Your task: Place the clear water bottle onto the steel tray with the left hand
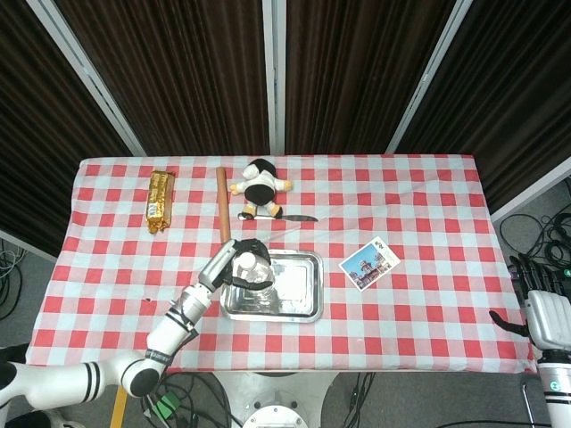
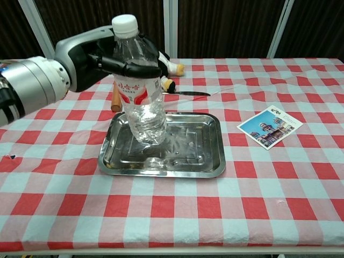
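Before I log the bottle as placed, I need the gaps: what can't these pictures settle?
- Whether the clear water bottle touches the steel tray: chest view, base blurs against reflections; head view too small.
- Rolling pin and plush toy: chest view, mostly behind bottle and left hand.
- Right hand: only in head view, at the frame edge; fingers unclear.
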`<state>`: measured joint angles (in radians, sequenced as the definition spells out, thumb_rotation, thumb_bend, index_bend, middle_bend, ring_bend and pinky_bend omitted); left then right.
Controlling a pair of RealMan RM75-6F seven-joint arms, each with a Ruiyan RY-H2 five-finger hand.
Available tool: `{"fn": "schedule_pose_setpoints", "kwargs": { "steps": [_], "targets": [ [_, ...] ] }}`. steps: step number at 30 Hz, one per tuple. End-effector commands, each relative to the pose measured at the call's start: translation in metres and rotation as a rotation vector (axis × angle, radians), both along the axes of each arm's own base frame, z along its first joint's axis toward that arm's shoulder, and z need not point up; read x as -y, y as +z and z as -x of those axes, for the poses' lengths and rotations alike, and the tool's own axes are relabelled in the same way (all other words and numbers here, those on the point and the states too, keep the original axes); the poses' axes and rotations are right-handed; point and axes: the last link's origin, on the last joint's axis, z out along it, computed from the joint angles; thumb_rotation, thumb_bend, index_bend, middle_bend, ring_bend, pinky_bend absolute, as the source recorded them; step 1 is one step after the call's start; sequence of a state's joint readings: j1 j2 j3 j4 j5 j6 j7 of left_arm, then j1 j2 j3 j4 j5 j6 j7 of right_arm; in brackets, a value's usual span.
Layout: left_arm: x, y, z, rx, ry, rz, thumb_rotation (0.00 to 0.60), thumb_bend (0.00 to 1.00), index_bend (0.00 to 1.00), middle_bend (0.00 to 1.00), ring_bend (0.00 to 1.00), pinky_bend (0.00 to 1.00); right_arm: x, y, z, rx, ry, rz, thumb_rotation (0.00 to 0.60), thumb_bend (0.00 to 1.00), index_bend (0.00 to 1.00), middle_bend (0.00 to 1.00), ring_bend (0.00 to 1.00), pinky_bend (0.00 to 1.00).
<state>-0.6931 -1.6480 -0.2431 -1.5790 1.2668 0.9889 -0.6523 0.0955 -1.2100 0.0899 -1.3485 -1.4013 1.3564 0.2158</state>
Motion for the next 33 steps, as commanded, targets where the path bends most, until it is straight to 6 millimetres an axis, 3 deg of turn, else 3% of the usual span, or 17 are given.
{"fn": "schedule_pose_setpoints", "kwargs": {
  "steps": [1,23,27,33],
  "targets": [
    [0.003,-0.007,0.004,-0.018,-0.004,-0.007,0.6,0.22,0.66,0.65,0.52,0.55,0.001,0.0,-0.001,0.002,0.0,-0.001,0.6,0.1,0.06,0.03,0.0,0.0],
    [-0.001,-0.019,0.022,-0.06,0.01,-0.012,0.6,0.2,0.63,0.63,0.49,0.54,0.0,0.0,-0.003,0.009,0.001,-0.003,0.6,0.1,0.06,0.03,0.0,0.0],
    [-0.001,-0.016,0.021,-0.045,0.009,-0.015,0.6,0.15,0.54,0.57,0.46,0.51,0.0,0.0,-0.003,0.01,0.002,-0.001,0.6,0.1,0.06,0.03,0.0,0.0],
    [-0.001,-0.013,0.019,-0.02,0.001,-0.003,0.6,0.01,0.34,0.41,0.33,0.41,0.001,0.0,-0.004,0.009,0.002,0.001,0.6,0.1,0.06,0.03,0.0,0.0]
  ]
}}
